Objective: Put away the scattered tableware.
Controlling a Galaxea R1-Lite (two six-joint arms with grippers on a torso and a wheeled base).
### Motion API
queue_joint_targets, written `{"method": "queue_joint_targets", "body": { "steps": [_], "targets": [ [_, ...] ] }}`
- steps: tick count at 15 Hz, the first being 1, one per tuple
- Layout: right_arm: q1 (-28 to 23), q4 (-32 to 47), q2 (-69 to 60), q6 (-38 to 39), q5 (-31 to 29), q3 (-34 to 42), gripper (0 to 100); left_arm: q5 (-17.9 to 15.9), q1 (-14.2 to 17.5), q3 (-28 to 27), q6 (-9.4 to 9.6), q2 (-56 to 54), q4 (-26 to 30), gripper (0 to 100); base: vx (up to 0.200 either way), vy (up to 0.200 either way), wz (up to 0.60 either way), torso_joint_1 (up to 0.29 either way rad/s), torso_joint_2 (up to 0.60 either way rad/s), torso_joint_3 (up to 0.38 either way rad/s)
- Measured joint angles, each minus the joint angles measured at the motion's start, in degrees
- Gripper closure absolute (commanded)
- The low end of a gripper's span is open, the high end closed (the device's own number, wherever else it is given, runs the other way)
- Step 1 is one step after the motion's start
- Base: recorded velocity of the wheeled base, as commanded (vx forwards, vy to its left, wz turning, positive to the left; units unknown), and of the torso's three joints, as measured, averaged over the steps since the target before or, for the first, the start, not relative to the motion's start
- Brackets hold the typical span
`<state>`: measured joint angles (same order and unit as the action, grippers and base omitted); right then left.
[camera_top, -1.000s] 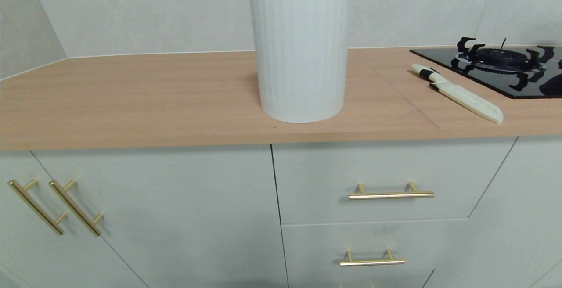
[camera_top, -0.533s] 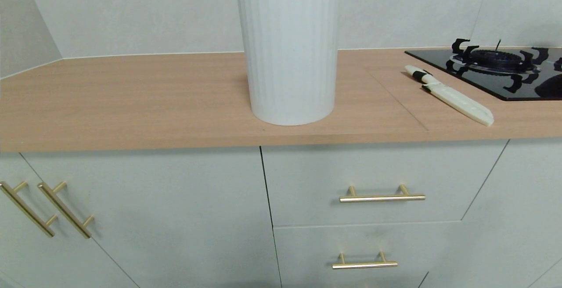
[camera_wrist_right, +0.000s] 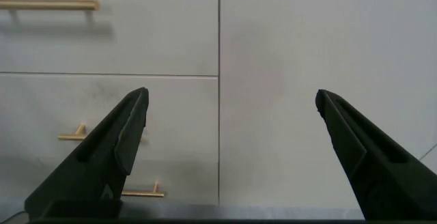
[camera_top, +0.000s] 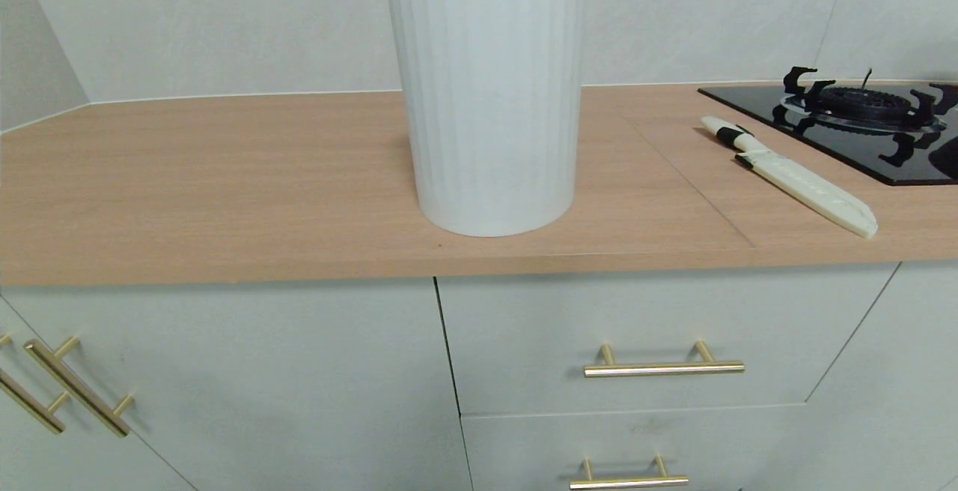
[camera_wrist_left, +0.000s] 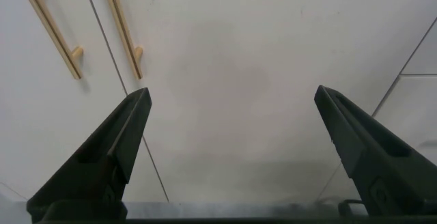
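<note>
Tall white ribbed cylindrical container: upright on the light wooden countertop, base near the front edge.
Cream-bladed knife with white-and-black handle: flat on the countertop, well apart to the container's right, just beside the black glass hob, tip close to the front edge.
Left gripper: fingers spread, facing pale cabinet doors.
Right gripper: fingers spread, facing pale drawer fronts.

Everything is lit brightly and evenly. Thin shadows are cast beside the knife and drawer handle; reflections are carried by the hob.
</note>
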<state>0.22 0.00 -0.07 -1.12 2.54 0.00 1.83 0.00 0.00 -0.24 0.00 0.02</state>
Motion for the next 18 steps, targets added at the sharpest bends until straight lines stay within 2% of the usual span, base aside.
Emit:
{"method": "queue_joint_targets", "body": {
  "steps": [8,11,18],
  "targets": [
    [0.02,0.00,0.00,-0.02,0.00,0.00,0,0.00,0.00,0.00,0.02,0.00,-0.02,0,0.000,0.000,0.00,0.004,-0.02,-0.020],
    [0.00,0.00,0.00,-0.07,0.00,0.00,0,-0.02,0.00,0.00,0.02,0.00,-0.02,0,0.000,0.000,0.00,0.087,-0.24,-0.269],
    [0.00,0.02,0.00,-0.10,0.00,0.00,0,-0.02,0.00,0.00,0.04,0.00,-0.02,0,0.000,0.000,0.00,0.146,-0.49,-0.300]
  ]
}}
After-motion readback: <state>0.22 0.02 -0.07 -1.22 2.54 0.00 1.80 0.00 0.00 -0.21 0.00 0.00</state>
